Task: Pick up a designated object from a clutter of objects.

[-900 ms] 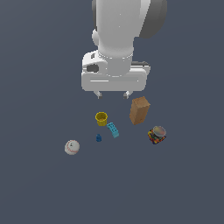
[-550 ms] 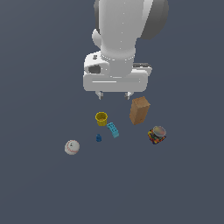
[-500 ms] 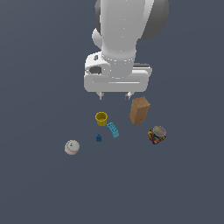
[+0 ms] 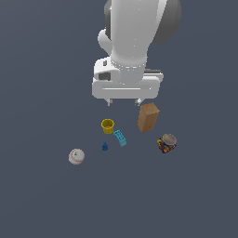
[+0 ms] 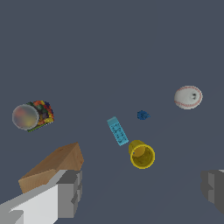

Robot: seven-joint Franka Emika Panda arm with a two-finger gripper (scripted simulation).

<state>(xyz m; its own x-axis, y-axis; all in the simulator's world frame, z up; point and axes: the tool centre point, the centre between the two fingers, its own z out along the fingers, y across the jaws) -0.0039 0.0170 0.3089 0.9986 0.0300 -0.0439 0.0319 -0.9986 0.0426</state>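
Note:
The cyan brick [image 4: 120, 137] lies flat on the dark floor, right beside the yellow cup [image 4: 108, 126]; in the wrist view the brick [image 5: 117, 131] lies just beyond the cup [image 5: 141, 154]. My gripper [image 4: 124, 102] hangs open and empty above and behind the cup, well clear of the brick. Its two grey fingertips [image 5: 70, 193] show wide apart in the wrist view, and the gripper [image 5: 142, 188] holds nothing.
A tall brown box [image 4: 148, 117] stands close under the gripper's side at the exterior view's right. A multicoloured can [image 4: 167, 142] lies further right. A tiny dark-blue piece [image 4: 105, 147] and a white baseball [image 4: 76, 156] lie to the left.
The arm has shifted slightly to the exterior view's right and a little lower. The objects have not moved.

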